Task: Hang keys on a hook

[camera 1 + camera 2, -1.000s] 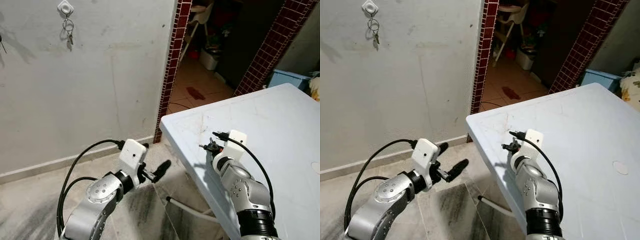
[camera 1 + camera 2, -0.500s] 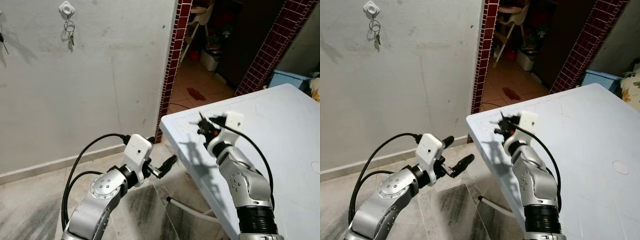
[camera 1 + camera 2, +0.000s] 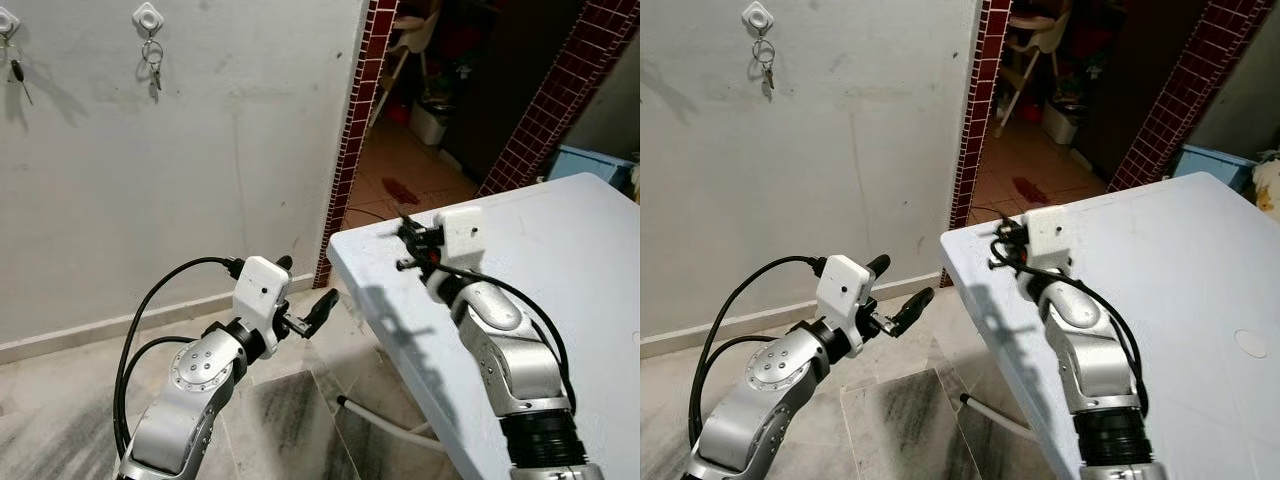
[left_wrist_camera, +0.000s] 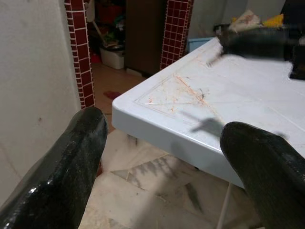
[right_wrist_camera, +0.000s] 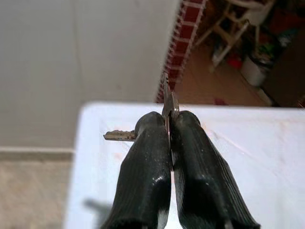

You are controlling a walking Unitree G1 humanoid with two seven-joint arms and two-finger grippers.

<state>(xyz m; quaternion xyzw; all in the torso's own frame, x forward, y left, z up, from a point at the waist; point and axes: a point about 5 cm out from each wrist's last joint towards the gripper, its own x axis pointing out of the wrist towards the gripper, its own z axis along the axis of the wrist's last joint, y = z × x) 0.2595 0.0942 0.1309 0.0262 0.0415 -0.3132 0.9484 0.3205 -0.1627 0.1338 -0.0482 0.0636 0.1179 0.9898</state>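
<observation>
The right gripper [image 5: 167,125], jaws pinching the keys [image 5: 167,101] above the tabletop [image 3: 560,260] corner, faced hooks [image 3: 148,16] high up-left, while the left gripper [image 3: 305,300], jaws spread, hung nearer.

Table [image 3: 560,260] on the right, wall [image 3: 230,150] on the left, doorway [image 3: 450,90] between and behind.

High on the wall are two hooks [image 3: 148,16], each with keys [image 3: 152,78] hanging under it. The right gripper [image 3: 408,248] holds a key [image 5: 167,102] above the table's near corner; the left gripper [image 3: 305,300] hangs over the floor [image 3: 300,400] beside the table.
</observation>
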